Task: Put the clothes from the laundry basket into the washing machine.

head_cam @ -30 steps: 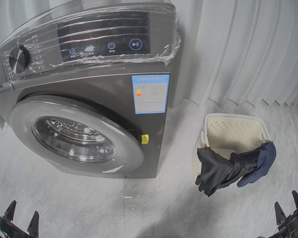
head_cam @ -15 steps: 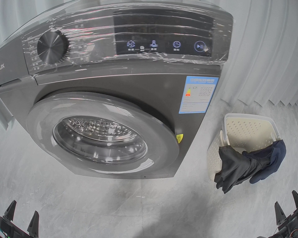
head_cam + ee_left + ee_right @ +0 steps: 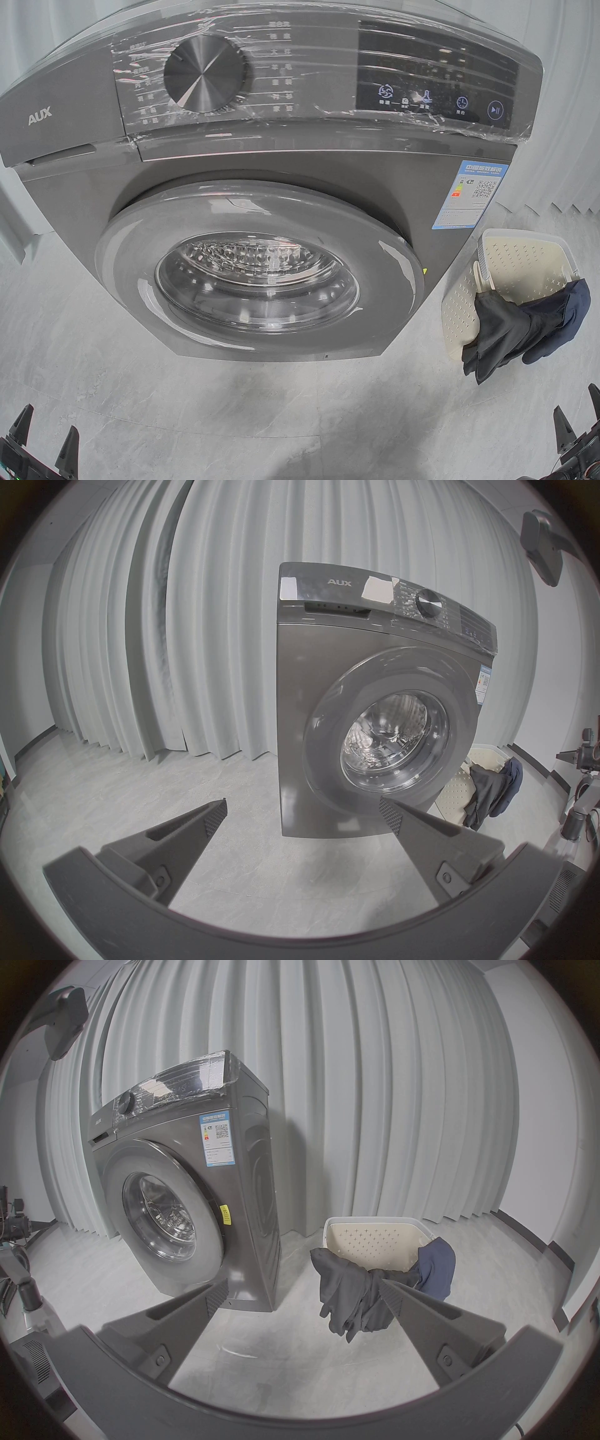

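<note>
Left gripper [image 3: 47, 422] and right gripper [image 3: 576, 403] hang low, fingers spread, empty. Clothes [image 3: 509, 328] drape over the basket [image 3: 525, 265] rim, just beside the washer [image 3: 281, 169], door [image 3: 259, 281] shut.

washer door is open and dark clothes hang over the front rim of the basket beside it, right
Not quite. The washing machine door is shut, as the head view shows. The rest holds: dark clothes hang over the front rim of the laundry basket beside it.
</note>
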Robot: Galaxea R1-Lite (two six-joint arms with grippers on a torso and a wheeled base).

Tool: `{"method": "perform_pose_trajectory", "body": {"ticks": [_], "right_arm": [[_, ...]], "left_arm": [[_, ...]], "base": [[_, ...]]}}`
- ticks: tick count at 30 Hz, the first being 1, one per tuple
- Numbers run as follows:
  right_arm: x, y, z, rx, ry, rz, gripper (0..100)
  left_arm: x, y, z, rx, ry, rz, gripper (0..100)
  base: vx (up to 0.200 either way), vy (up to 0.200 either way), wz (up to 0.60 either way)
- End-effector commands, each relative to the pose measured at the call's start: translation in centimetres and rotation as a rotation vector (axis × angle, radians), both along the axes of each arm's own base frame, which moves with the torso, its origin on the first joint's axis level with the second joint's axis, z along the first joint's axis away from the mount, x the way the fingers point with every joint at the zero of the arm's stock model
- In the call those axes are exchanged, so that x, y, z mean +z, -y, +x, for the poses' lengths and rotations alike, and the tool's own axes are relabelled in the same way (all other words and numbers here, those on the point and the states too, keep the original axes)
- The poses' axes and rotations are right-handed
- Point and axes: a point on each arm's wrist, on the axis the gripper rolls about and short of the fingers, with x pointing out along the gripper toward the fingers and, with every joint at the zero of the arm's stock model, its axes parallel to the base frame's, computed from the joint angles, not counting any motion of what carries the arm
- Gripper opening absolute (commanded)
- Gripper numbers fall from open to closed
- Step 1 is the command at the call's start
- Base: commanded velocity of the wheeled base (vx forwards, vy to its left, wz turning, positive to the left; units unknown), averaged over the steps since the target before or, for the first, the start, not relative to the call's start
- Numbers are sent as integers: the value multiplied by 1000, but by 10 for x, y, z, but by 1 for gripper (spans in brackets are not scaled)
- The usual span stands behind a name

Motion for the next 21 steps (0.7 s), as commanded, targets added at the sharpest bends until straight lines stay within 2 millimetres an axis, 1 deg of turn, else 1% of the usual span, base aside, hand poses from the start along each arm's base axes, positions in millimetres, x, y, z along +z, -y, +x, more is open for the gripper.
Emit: {"method": "perform_pose_trajectory", "body": {"ticks": [1, 18, 21], "right_arm": [[-5, 0, 1, -1, -17, 0, 100], [-5, 0, 1, -2, -17, 0, 100], [-5, 0, 1, -2, -17, 0, 100]], "left_arm": [[-5, 0, 0, 1, -4, -1, 100], [-5, 0, 0, 1, -4, -1, 100], [-5, 0, 0, 1, -4, -1, 100]], "base": [[0, 0, 0], [0, 0, 0], [0, 200, 0]]}}
